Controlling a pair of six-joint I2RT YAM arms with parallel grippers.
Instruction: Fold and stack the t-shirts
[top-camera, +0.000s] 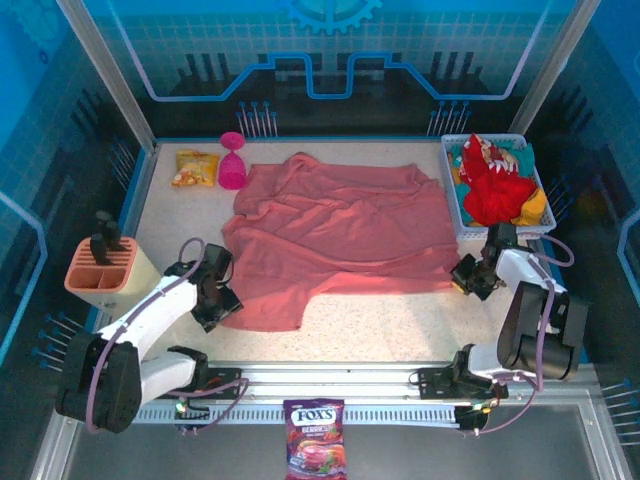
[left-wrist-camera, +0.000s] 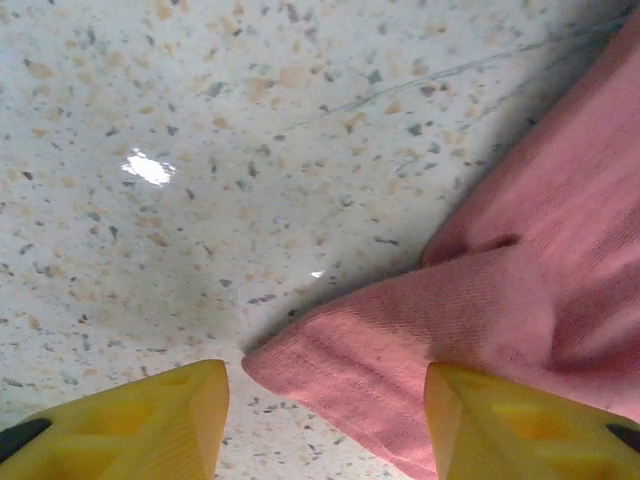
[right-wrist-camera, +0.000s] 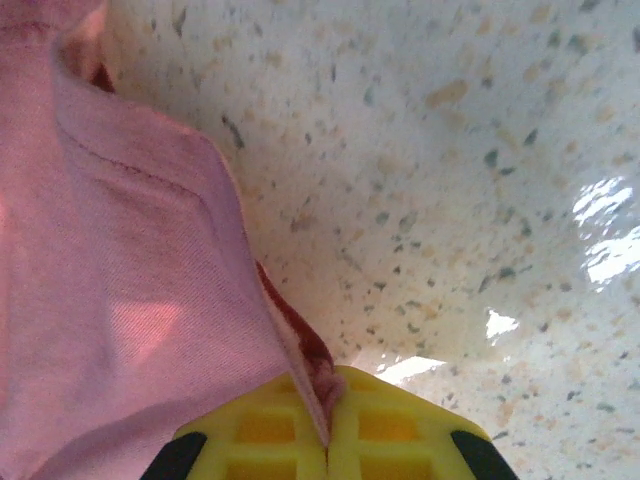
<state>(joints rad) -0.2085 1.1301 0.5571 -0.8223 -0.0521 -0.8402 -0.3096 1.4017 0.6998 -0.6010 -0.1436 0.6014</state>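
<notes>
Shirt: salmon-pink t-shirt (top-camera: 340, 240) spread mid-frame on table (top-camera: 400, 320).
Left fingers (left-wrist-camera: 150, 420): apart, straddling its corner, gripping nothing.
Right fingers (right-wrist-camera: 380, 435): closed, pinching its hem.

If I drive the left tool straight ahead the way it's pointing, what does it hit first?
Probably the corner of the salmon-pink t-shirt lying inside the open left tool, with the speckled tabletop just beneath; depth is unclear.

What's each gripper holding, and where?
Right gripper pinches the pink t-shirt at its edge. Left gripper open around a corner, nothing held.
</notes>
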